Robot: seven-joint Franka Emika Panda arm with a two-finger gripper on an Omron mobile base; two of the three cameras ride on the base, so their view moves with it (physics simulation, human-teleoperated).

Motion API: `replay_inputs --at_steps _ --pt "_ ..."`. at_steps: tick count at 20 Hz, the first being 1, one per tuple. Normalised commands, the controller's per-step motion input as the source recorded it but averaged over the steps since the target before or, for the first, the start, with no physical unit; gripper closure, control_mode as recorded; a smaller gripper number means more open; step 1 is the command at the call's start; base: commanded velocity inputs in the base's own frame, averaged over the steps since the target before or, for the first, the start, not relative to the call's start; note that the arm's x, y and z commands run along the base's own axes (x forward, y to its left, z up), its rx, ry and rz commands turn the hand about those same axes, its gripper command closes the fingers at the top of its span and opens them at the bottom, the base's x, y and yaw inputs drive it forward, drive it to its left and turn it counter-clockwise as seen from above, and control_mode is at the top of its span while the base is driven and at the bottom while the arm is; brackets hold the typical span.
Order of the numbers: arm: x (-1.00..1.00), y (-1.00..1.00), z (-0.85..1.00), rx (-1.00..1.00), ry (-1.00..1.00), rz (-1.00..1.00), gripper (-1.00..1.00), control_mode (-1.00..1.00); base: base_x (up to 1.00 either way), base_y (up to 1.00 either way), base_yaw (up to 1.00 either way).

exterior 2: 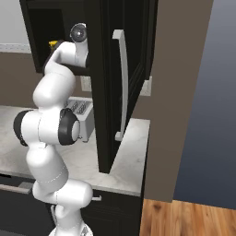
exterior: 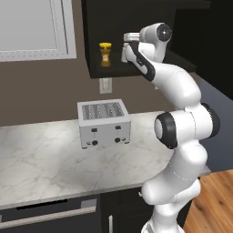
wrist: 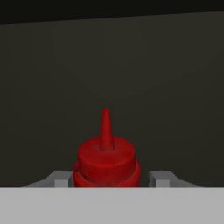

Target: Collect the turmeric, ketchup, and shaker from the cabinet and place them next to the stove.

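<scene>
The ketchup (wrist: 107,159), a red squeeze bottle with a pointed nozzle, stands right in front of the hand camera inside the dark cabinet (exterior: 136,16). My gripper (wrist: 111,179) has a grey fingertip close on each side of the bottle's shoulder, open around it. From the left base view the arm reaches up into the cabinet and hides the bottle. The turmeric (exterior: 105,53), an amber jar with a yellow cap, stands on the shelf to the left of my hand. A small whitish shape (exterior: 124,54) beside the wrist may be the shaker. The stove is out of view.
A silver toaster (exterior: 103,123) sits on the marble counter (exterior: 41,164) below the cabinet. The open cabinet door (exterior 2: 108,83) with its long pale handle stands edge-on to the arm's right. A brown wall panel (exterior 2: 179,92) ends the counter on the right.
</scene>
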Motion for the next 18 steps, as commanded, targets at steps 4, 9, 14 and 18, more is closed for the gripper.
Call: replay_inputs --at_steps 4,9,14,18 --pt "0.04 0.00 -0.07 0.00 0.01 0.00 1.00 -1.00 0.00 0.00 0.00" --pt "0.05 0.00 -0.03 0.00 0.00 0.00 1.00 -1.00 0.00 0.00 0.00" --pt "0.01 0.00 0.00 0.00 0.00 0.00 1.00 -1.00 0.00 0.00 0.00" --pt "0.00 0.00 0.00 0.00 0.00 0.00 1.00 -1.00 0.00 0.00 0.00"
